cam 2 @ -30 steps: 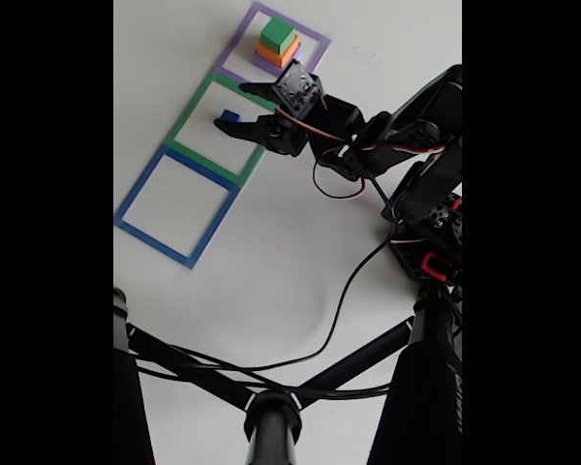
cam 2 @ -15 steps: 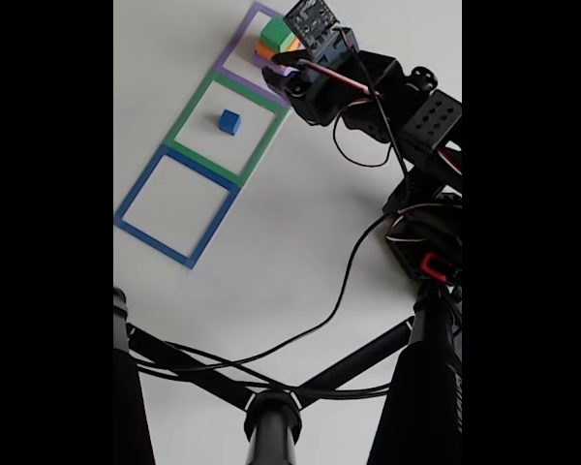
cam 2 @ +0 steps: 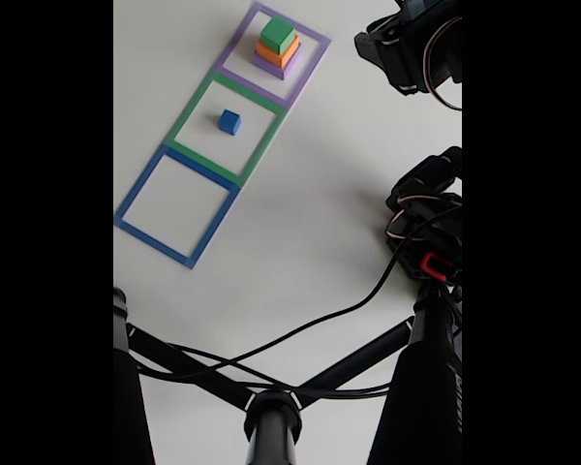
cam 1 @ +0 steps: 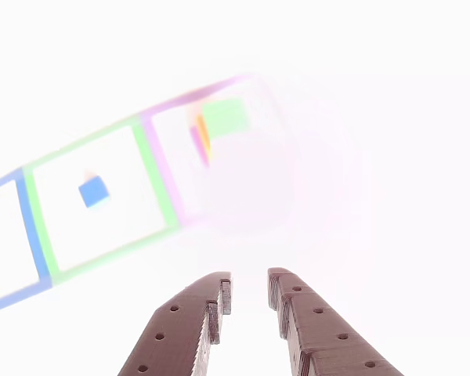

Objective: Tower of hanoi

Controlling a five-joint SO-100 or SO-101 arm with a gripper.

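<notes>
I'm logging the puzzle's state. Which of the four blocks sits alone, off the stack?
The small blue cube: it sits by itself inside the green square outline, while the green block, orange-yellow block and purple block are stacked in the purple outline.

My other view is washed out and blurred: the stack [cam 1: 219, 125] at eleven o'clock shows only a green top and orange and purple slivers. My arm [cam 2: 416, 44] is cut off at the fixed view's one o'clock edge.
</notes>
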